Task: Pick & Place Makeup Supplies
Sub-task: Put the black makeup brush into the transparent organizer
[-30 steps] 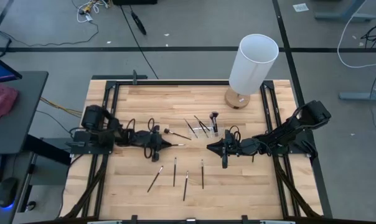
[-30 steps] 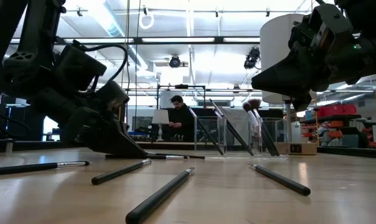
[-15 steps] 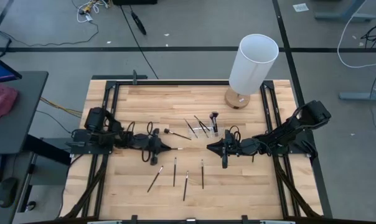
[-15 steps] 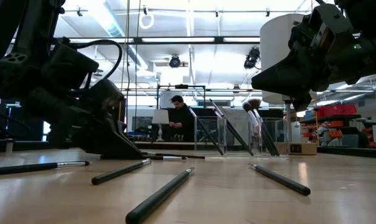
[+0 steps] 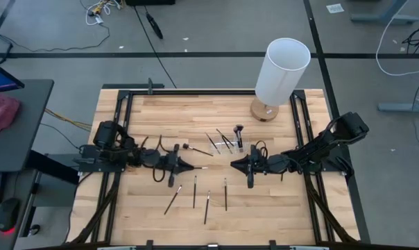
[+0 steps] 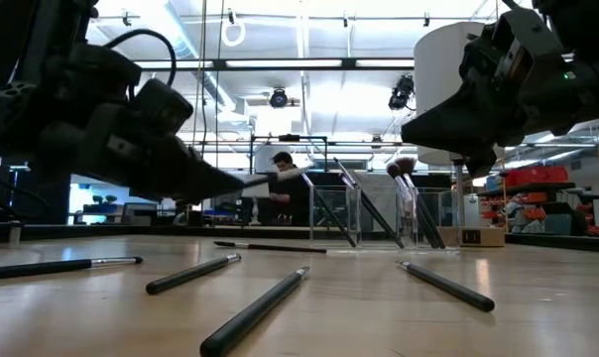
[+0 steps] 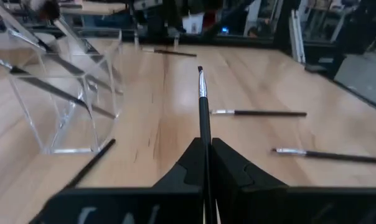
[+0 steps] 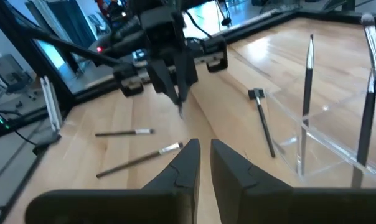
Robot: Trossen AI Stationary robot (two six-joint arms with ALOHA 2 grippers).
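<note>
My left gripper (image 5: 187,167) is shut on one thin dark makeup brush (image 7: 203,106), held just above the table's middle. The brush points toward my right gripper (image 5: 234,164), which hovers a little open with nothing between its fingers (image 8: 189,155). Several more makeup brushes lie flat on the wood near the front (image 5: 194,191) (image 5: 225,194) (image 6: 255,310). Another brush (image 5: 195,149) lies just beyond my left gripper. Further brushes stand leaning inside a small clear holder (image 5: 227,144) (image 7: 63,106). My left gripper pinches the brush's dark handle (image 7: 205,146) between its two fingers. The fingers lie along the brush, nearly level, coming from the table's left. The brush sticks out past the fingertips with its ferrule and bristle tip (image 7: 200,71) forward, lifted clear of the table (image 6: 275,178).
A tall white cylinder lamp (image 5: 282,69) on a round wooden base stands at the far right. Black rails run along the table's left and right sides (image 5: 119,125) (image 5: 301,118). A person stands in the room beyond the table (image 6: 285,188).
My left gripper has risen and tipped up from slanting down at the table to nearly level. The brush in it has come off the wood and now hangs clear, pointing toward the right. My right gripper has kept still.
</note>
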